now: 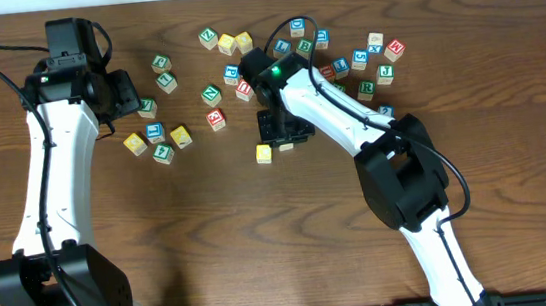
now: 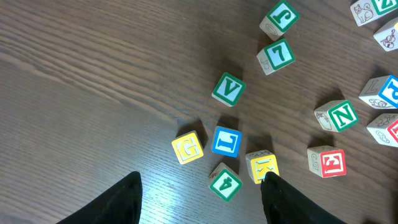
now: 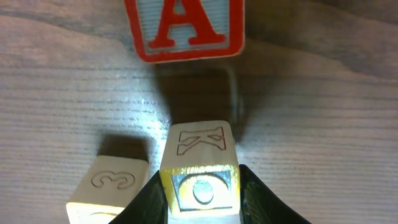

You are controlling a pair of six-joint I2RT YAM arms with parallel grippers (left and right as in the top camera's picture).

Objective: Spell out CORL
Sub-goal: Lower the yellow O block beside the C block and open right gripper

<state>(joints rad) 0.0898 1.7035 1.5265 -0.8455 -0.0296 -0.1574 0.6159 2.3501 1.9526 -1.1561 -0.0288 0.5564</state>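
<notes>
My right gripper (image 3: 200,182) is part open around a wooden letter block (image 3: 200,146) with a yellow O face and an engraved K face, low at the table. A cream block with an engraved 3 (image 3: 112,186) lies just left of it, and a red A block (image 3: 184,28) lies beyond. In the overhead view the right gripper (image 1: 274,133) sits mid-table with a yellow block (image 1: 264,154) at its tip. My left gripper (image 2: 202,180) is open and empty above a yellow G block (image 2: 188,148), a blue L block (image 2: 226,141) and a green 4 block (image 2: 225,182).
Many more letter blocks lie scattered along the far half of the table, such as a green V block (image 2: 229,89), a green N block (image 2: 337,116) and a cluster at the back right (image 1: 364,59). The left gripper (image 1: 131,91) hovers at the back left.
</notes>
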